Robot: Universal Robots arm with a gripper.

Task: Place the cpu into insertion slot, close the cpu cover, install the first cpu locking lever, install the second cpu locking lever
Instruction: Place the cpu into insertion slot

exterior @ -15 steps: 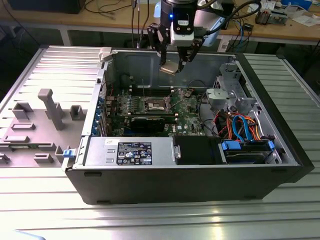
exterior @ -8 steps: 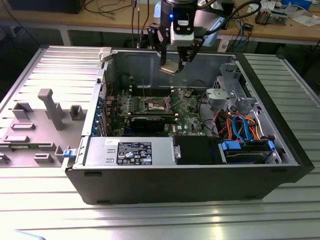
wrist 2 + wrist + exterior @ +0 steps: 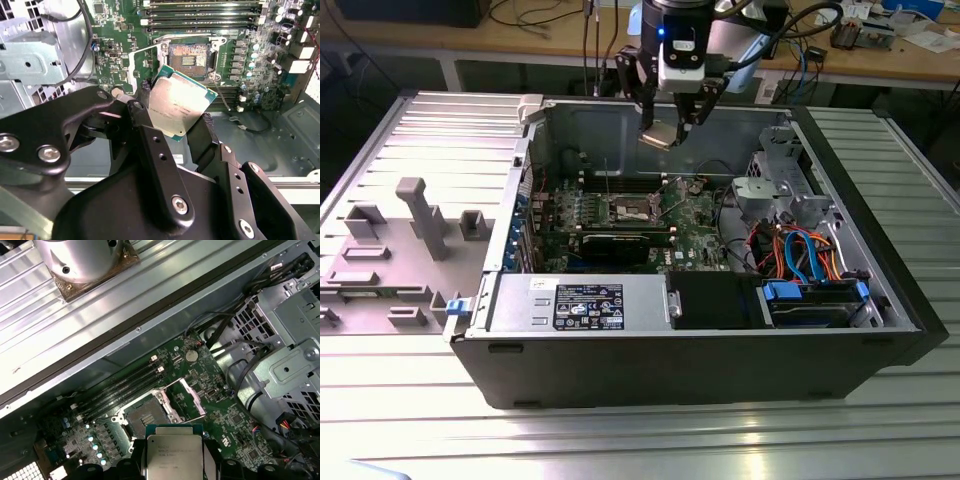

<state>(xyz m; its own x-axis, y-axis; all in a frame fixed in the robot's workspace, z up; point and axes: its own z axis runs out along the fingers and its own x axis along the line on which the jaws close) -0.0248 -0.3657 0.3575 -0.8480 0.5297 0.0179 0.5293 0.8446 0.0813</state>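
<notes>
My gripper (image 3: 666,128) hovers above the open computer case, shut on the cpu (image 3: 658,135), a flat square chip with a silver-grey top. In the second wrist view the cpu (image 3: 177,106) sits tilted between two black fingers (image 3: 145,122), above and short of the insertion slot (image 3: 192,56). The slot is a square socket with a dark centre and bare contacts, set into the green board (image 3: 695,215). The first wrist view shows the cpu (image 3: 172,457) near the insertion slot (image 3: 145,416), with the cpu cover (image 3: 191,397) swung open beside it.
Long black memory slots (image 3: 200,15) run beside the socket. A grey power box (image 3: 585,300) lies along the case's near wall. A metal drive cage (image 3: 780,190) and orange and blue cables (image 3: 800,255) are at the exterior view's right. Grey fixtures (image 3: 420,215) stand left of the case.
</notes>
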